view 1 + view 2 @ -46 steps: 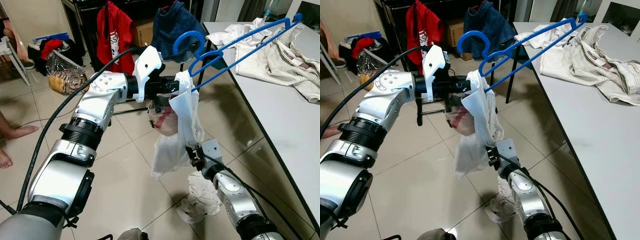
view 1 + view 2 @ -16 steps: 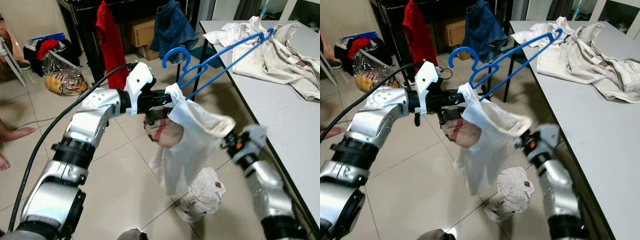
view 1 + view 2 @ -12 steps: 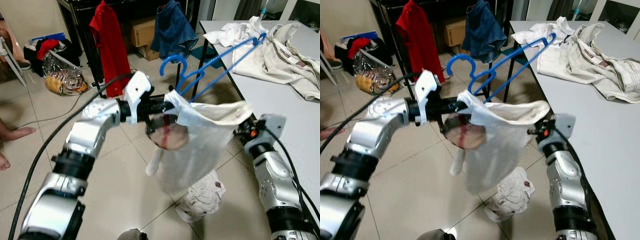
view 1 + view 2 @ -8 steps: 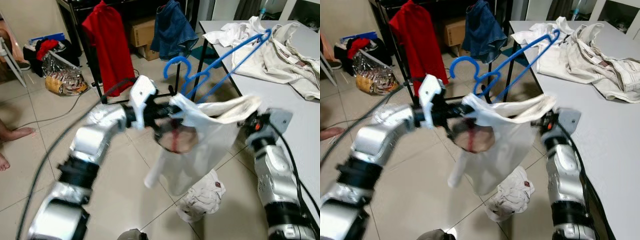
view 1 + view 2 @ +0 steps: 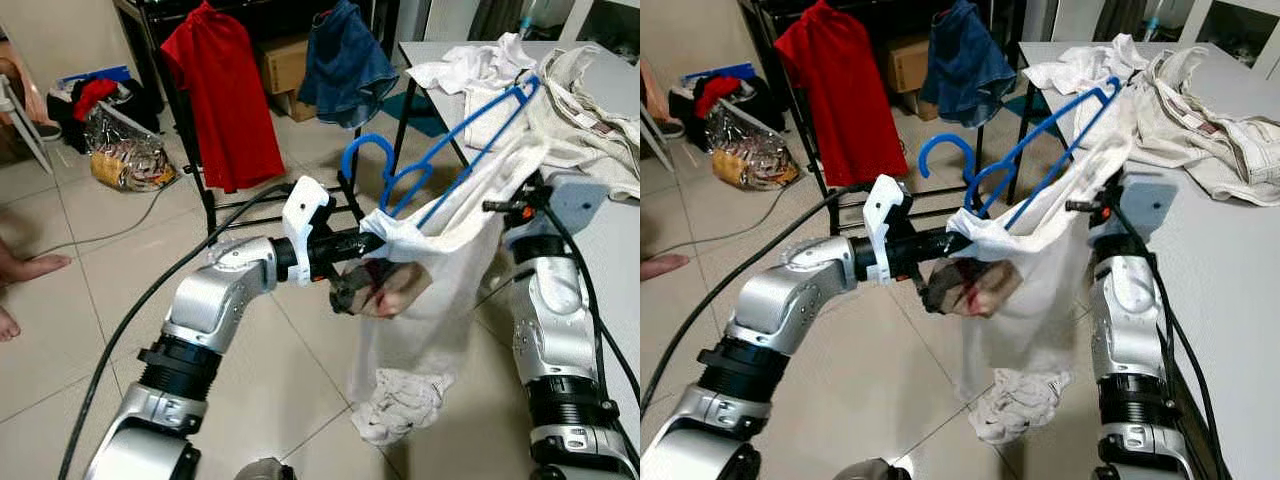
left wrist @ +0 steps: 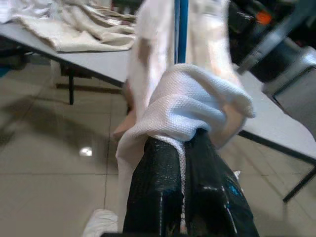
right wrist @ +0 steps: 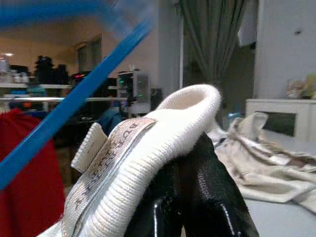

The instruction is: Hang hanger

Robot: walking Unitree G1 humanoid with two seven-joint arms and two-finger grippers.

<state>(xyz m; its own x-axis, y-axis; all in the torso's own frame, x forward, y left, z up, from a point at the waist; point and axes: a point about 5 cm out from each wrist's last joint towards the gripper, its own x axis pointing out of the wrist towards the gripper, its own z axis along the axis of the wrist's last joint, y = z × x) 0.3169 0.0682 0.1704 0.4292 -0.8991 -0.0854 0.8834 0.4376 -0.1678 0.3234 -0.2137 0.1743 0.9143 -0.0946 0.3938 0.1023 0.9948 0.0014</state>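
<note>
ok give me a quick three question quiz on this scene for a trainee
1. True or false: both grippers are shut on the white shirt.
2. What colour is the hanger? A) red B) blue C) black
3. Fill in: the pale clothes lie piled on the ____.

Key: 1. True: the left gripper pinches a fold, the right gripper the collar. 2. B. 3. table.

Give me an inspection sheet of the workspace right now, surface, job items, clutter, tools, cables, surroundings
Surface: grey table, beige clothes piled on it.
Job's things: blue hanger inside white shirt, held above tiled floor.
Clutter: crumpled white cloth on floor; bag by the rack.
Grippers: left tool shut on shirt; right tool shut on shirt collar.
Cables: black cable along left arm.
Surroundings: rack with red shirt, denim garment; a person's foot.
</note>
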